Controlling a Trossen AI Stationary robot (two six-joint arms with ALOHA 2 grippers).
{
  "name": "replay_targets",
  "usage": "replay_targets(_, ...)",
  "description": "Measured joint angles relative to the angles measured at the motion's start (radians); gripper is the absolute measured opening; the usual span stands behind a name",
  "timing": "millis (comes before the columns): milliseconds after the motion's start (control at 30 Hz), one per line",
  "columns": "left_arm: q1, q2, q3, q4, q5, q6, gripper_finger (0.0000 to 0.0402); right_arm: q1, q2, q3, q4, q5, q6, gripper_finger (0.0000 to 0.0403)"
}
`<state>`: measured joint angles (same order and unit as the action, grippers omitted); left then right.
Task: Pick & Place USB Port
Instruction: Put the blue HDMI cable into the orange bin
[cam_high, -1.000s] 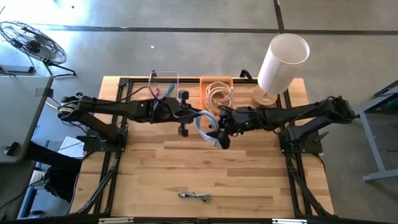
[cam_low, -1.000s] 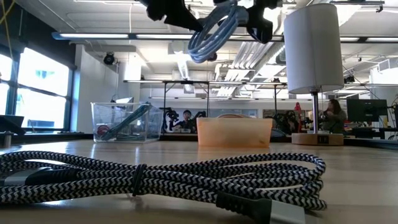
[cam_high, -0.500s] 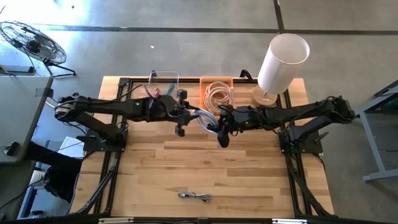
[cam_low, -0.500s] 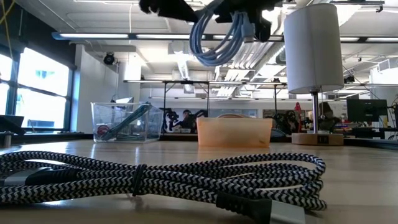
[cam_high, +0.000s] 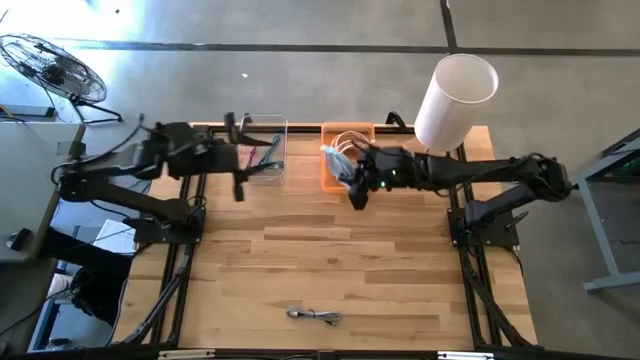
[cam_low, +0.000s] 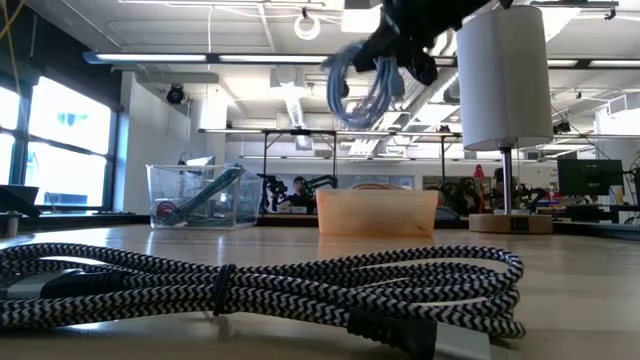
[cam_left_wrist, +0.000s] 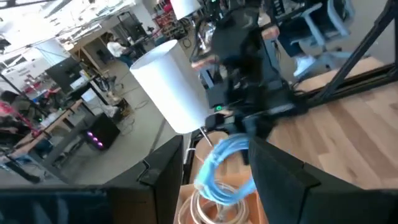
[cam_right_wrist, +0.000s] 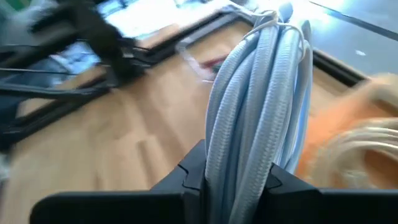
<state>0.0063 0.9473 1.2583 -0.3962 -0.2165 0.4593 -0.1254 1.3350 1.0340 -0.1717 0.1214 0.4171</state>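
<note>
A light-blue coiled cable (cam_high: 338, 160) hangs high in the air above the left part of the orange bin (cam_high: 362, 128), with my right gripper (cam_high: 352, 176) shut on it. The low view shows the coil (cam_low: 362, 85) well above the bin (cam_low: 377, 212). My left gripper (cam_high: 242, 160) stands open with nothing between its fingers, beside the clear box (cam_high: 266, 128) at the far left. In its wrist view the blue coil (cam_left_wrist: 225, 165) lies ahead, apart from the fingers. A black-and-white braided cable (cam_low: 250, 285) lies on the table near the front edge. My right gripper pinches the blue coil's bundled strands (cam_right_wrist: 245, 134) between its two fingers (cam_right_wrist: 194, 169), several loops together. The fingers lie across the strands. The coil is lifted clear and hangs below the gripper (cam_low: 405, 40) above the orange bin.
A white lamp (cam_high: 455, 88) stands at the far right corner beside the orange bin, which holds a pale coiled cable (cam_high: 352, 148). The clear box (cam_low: 195, 197) holds coloured cables. The wooden table's (cam_high: 330, 260) middle is bare. People and desks show in the room behind.
My left gripper has let go of the blue coil and drawn back toward the table's left edge, to the clear box. My right gripper now holds the coil alone and has carried it toward the far edge, over the orange bin.
</note>
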Motion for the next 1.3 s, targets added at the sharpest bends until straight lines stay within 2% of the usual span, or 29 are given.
replay_targets(200,0.0,-0.081,-0.003,-0.125,0.0,-0.071,0.0176,-0.102,0.001,0.0,-0.035,-0.015,0.029,0.0044)
replay_targets(333,0.0,-0.089,-0.017,-0.194,0.0,-0.107,0.0177,-0.111,0.025,0.0,-0.035,-0.01,0.054,0.0044)
replay_targets(533,0.0,-0.074,-0.058,-0.213,0.0,-0.117,0.0177,-0.109,0.128,-0.001,-0.037,0.015,0.046,0.0044)
replay_targets(800,0.0,-0.051,-0.066,-0.241,0.005,-0.117,0.0177,-0.084,0.182,0.002,-0.055,0.247,-0.122,0.0044)
replay_targets(967,0.0,-0.045,-0.066,-0.254,0.005,-0.117,0.0177,-0.062,0.194,0.077,-0.145,0.394,-0.323,0.0044)
replay_targets(1100,0.0,-0.043,-0.065,-0.256,0.004,-0.117,0.0177,-0.072,0.243,0.13,-0.199,0.41,-0.477,0.0044)
replay_targets(1300,0.0,-0.042,-0.065,-0.258,0.003,-0.117,0.0177,-0.087,0.355,0.225,-0.329,0.432,-0.511,0.0044)
